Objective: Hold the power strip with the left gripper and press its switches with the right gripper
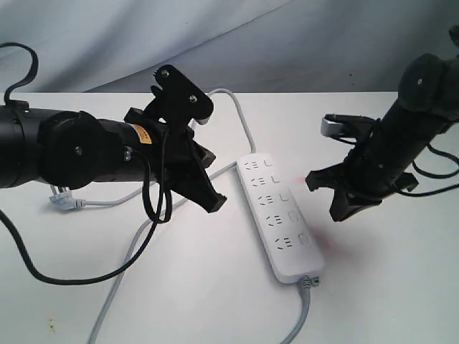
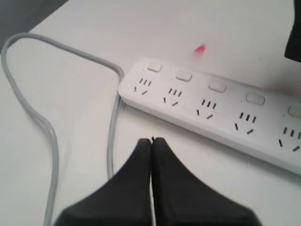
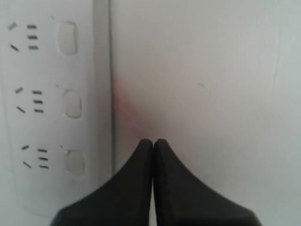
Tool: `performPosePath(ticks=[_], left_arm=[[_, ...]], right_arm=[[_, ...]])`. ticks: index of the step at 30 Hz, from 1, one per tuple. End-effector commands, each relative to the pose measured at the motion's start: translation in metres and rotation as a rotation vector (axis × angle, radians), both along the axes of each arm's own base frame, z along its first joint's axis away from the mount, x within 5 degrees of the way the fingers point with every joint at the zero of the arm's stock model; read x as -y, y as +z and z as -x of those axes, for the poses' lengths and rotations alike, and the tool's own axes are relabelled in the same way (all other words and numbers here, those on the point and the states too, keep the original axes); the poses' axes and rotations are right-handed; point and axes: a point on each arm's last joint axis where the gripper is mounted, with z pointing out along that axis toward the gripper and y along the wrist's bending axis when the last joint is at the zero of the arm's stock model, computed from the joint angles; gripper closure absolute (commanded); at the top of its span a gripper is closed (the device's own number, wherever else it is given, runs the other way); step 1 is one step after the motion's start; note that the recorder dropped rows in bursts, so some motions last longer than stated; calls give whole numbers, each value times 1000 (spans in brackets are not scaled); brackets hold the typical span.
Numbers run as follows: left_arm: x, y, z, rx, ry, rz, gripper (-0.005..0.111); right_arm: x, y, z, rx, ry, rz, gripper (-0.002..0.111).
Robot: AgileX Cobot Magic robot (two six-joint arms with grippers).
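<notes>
The white power strip (image 1: pixel 281 215) lies flat on the white table, its switches (image 1: pixel 284 195) in a row along its right side. My left gripper (image 1: pixel 215 204) hovers just left of the strip, shut and holding nothing. In the left wrist view its closed tips (image 2: pixel 151 140) point at the strip (image 2: pixel 207 113), a short gap away. My right gripper (image 1: pixel 338 213) hangs just right of the strip, also shut and empty. In the right wrist view its tips (image 3: pixel 153 140) sit beside the strip's edge (image 3: pixel 101 94), near three switches (image 3: pixel 71 103), not touching them.
The grey cord (image 1: pixel 129 251) loops from the strip's far end across the table's left half and behind the left arm, ending in a plug (image 1: pixel 64 199). A black cable (image 1: pixel 29 265) from the left arm trails over the table. Grey cloth (image 1: pixel 251 36) hangs behind.
</notes>
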Motion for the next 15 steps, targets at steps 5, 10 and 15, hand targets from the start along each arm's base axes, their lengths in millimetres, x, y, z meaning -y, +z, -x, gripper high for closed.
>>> performPosePath(ticks=[5,10,15], left_arm=[[-2,-2,5,-57,2,-10,107],[-3,-4,8,-87,-7,-25,107],[-3,-6,9,-108,-13,-36,107]], right_arm=[[-20,-9,20,-2,55,-13,108],[-32,-13,26,8,65,35,108],[-22,-15,23,44,36,163,108]])
